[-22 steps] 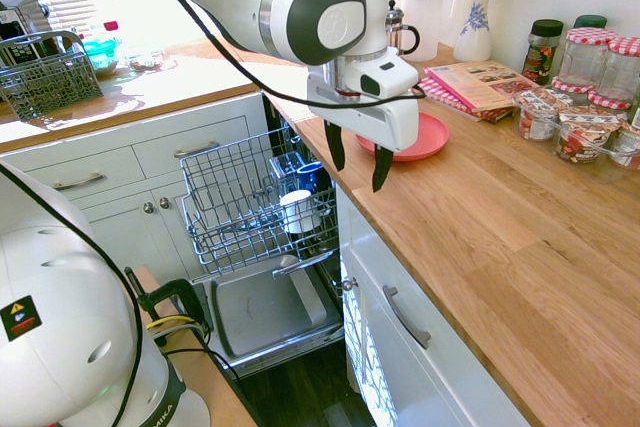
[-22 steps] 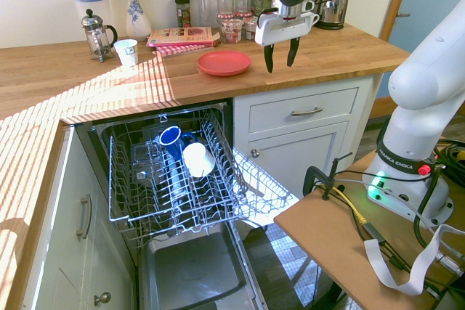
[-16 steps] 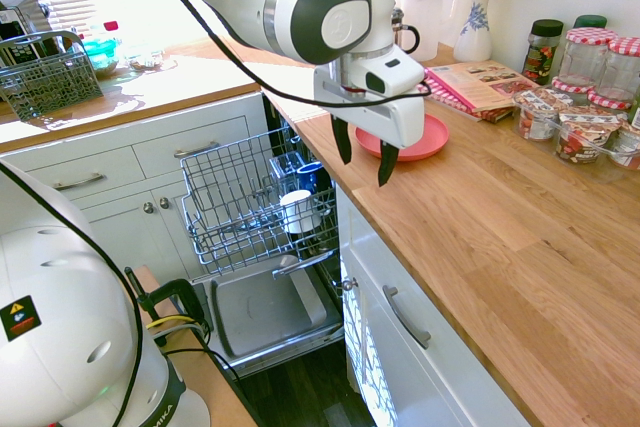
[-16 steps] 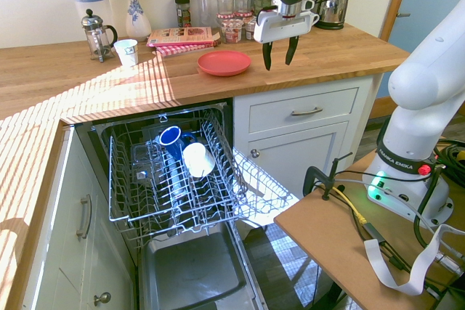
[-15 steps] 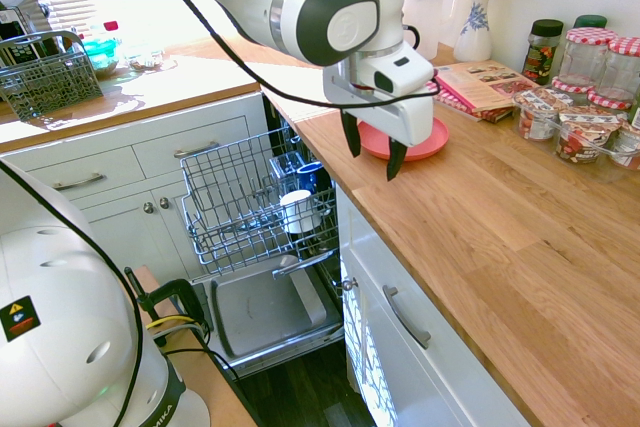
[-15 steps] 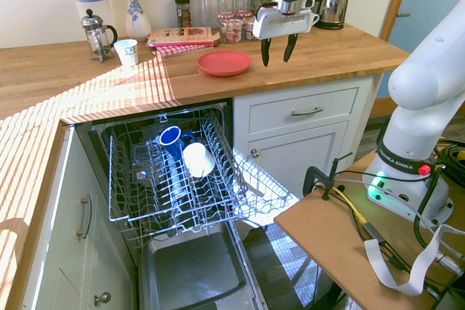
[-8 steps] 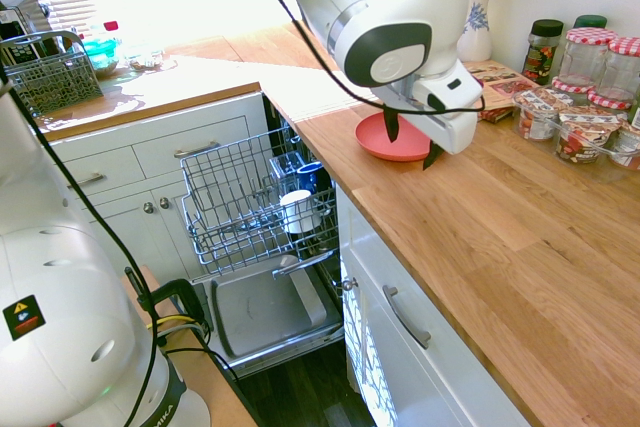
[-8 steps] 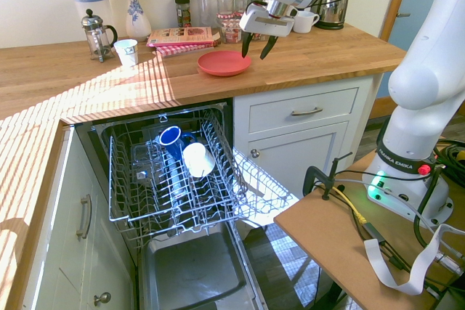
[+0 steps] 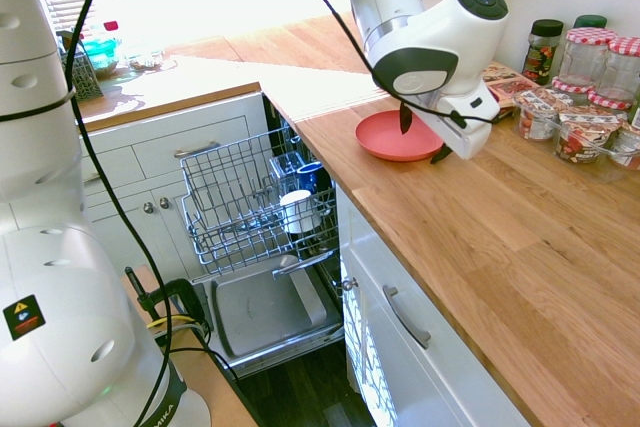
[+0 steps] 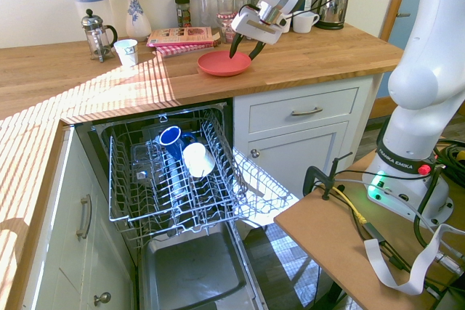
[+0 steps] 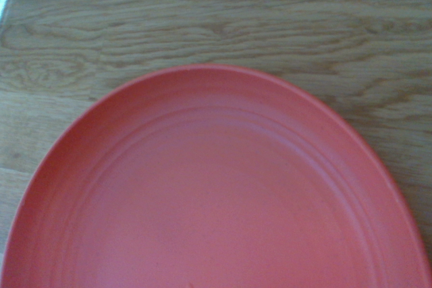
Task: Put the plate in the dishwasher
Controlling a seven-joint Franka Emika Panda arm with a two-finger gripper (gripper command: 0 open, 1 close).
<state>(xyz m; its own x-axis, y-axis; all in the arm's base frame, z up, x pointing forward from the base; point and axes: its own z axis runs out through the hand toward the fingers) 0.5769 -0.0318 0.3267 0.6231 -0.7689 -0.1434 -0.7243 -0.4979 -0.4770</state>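
My jaws are standing spread wide and gripping nothing, with my gripper [image 10: 243, 50] tilting down over the near rim of the plate [image 10: 223, 63]. The plate is lying flat on the wooden worktop [image 10: 87, 81], just in front of the red-checked cloth [image 10: 171, 49] and the book [image 10: 182, 35] resting on it. Below the plate and to one side, the dishwasher [image 10: 174, 179] is standing open with its wire rack [image 10: 138, 197] pulled out, holding a blue cup [image 10: 170, 136] and a white cup [image 10: 197, 158].

plate [image 11: 223, 187] — cut off, wrist view
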